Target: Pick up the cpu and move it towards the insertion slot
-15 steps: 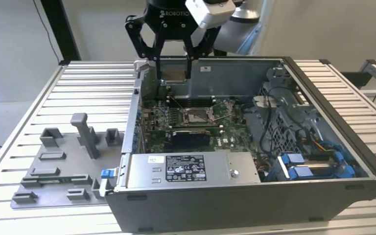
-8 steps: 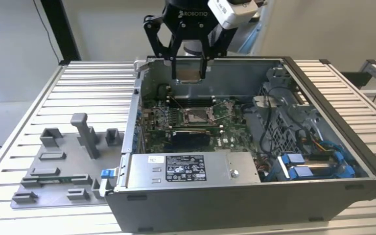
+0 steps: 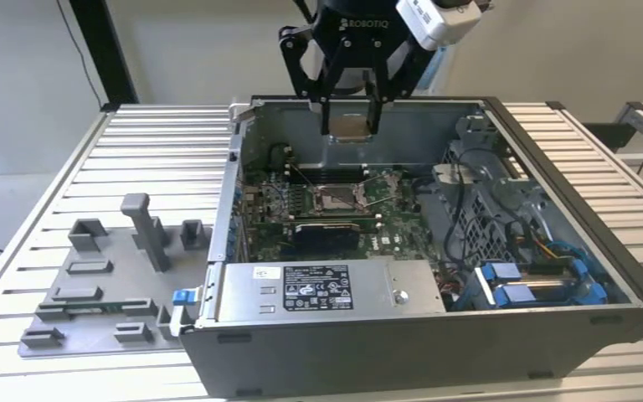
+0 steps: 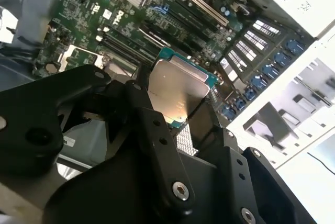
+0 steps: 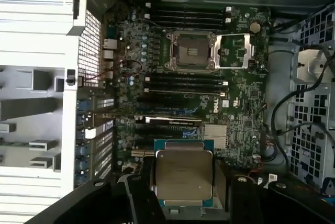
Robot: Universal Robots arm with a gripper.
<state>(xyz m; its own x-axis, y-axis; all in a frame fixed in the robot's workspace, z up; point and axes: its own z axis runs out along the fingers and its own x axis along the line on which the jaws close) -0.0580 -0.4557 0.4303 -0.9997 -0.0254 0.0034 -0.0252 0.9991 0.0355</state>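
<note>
Cpu between clamped fingers

An open grey computer case sits on a slatted metal table, filling the middle of the exterior view. At 6 o'clock in the case a silver power supply carries a black label. At 4 o'clock, blue plastic drive brackets sit among loose cables. The green motherboard covers the case floor; in the first wrist view, rows of black memory slots run along its 12 o'clock edge. At 9 o'clock of the case, on the table, lies a grey plastic tray with upright blocks, the tallest post near its 1 o'clock corner.
</note>
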